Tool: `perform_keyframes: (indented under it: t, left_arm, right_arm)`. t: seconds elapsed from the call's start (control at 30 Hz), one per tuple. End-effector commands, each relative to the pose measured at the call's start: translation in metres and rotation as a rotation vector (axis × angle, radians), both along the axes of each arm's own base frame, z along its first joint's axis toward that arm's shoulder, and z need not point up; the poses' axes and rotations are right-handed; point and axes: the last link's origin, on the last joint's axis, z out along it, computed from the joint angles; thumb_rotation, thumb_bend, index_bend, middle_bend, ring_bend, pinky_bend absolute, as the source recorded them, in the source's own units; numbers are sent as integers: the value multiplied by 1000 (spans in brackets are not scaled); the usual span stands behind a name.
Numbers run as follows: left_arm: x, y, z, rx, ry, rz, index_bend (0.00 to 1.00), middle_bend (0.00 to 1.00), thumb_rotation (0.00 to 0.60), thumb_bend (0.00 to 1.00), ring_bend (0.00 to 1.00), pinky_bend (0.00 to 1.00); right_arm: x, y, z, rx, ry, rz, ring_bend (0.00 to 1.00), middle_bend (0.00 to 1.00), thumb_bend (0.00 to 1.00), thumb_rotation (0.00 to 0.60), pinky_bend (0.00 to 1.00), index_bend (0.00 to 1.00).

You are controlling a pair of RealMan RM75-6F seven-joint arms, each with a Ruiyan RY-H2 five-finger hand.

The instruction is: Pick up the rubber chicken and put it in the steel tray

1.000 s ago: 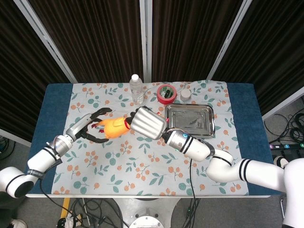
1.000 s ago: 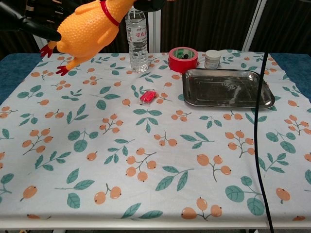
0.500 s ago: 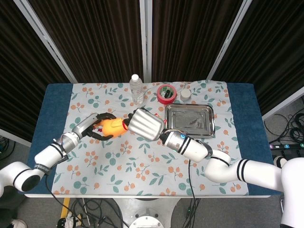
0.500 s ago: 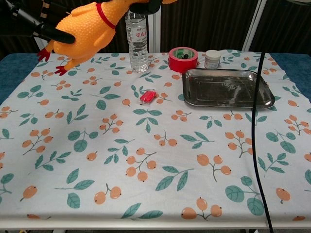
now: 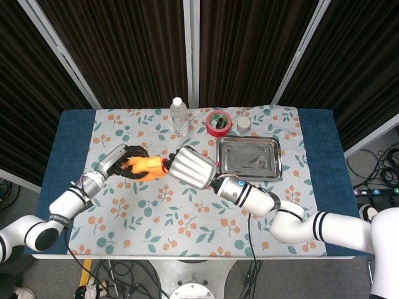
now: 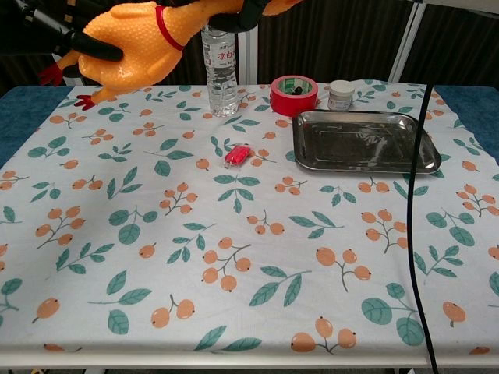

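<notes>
The orange rubber chicken [image 5: 146,166] [image 6: 134,43] hangs in the air over the table's left half, lying roughly level. My right hand [image 5: 193,167] [image 6: 248,9] grips its neck end beside the red collar. My left hand [image 5: 126,166] wraps its dark fingers [image 6: 87,48] round the chicken's rear, close to the red feet. The steel tray [image 5: 264,153] [image 6: 359,142] lies empty on the floral cloth at the back right, well to the right of both hands.
A water bottle [image 5: 179,116] [image 6: 221,66], a red tape roll [image 5: 217,123] [image 6: 294,94] and a small jar [image 5: 244,124] [image 6: 340,94] stand along the back edge. A small red item [image 6: 238,155] lies mid-table. A black cable [image 6: 413,202] hangs at the right.
My left hand has come in from open beside the chicken and closed round its rear. The chicken has shifted a little left and now lies more level.
</notes>
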Motion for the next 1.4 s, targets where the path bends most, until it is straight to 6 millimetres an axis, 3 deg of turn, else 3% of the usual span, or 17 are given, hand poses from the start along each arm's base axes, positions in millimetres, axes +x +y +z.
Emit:
perform_keyframes:
  t: [0.03,0.1,0.17,0.33,0.57,0.67,0.93,1.23,1.4]
  left_arm:
    - [0,-6,-1,-28,19,-13,594,676,600,608,599,670]
    - [-2,-9,0,-32,31,-30,349,446,600,545,370,460]
    - [-5,-9,0,-9,49,-51,217,260,600,371,198,297]
    - [-13,-13,4,11,59,-58,167,140,600,198,112,219]
    - [-28,-21,13,67,130,-122,162,130,600,179,105,209]
    - [-38,-25,20,122,148,-127,162,130,600,178,105,209]
    - [-58,-32,30,262,230,-132,162,130,600,174,105,209]
    - [-72,-36,28,270,271,-92,162,130,600,171,105,209]
    - [-76,-35,26,254,287,-71,162,130,600,167,105,209]
  right_arm:
    - [-2,-2,1,-5,1,-8,753,778,378,600,1000,983]
    - [-5,-6,3,-14,2,-16,753,778,378,600,1000,983]
    - [-8,-8,5,-17,-1,-26,753,778,379,600,1000,983]
    - [-20,-12,13,-22,-12,-51,753,778,378,600,1000,983]
    - [-50,-12,34,-21,-52,-110,753,778,378,600,1000,983]
    - [-77,-13,49,-24,-86,-175,753,778,379,600,1000,983]
    - [-177,-24,76,30,-187,-508,753,778,378,600,1000,983]
    - [-255,-40,80,100,-338,-800,753,778,378,600,1000,983]
    - [-288,-47,69,136,-375,-902,753,778,378,600,1000,984]
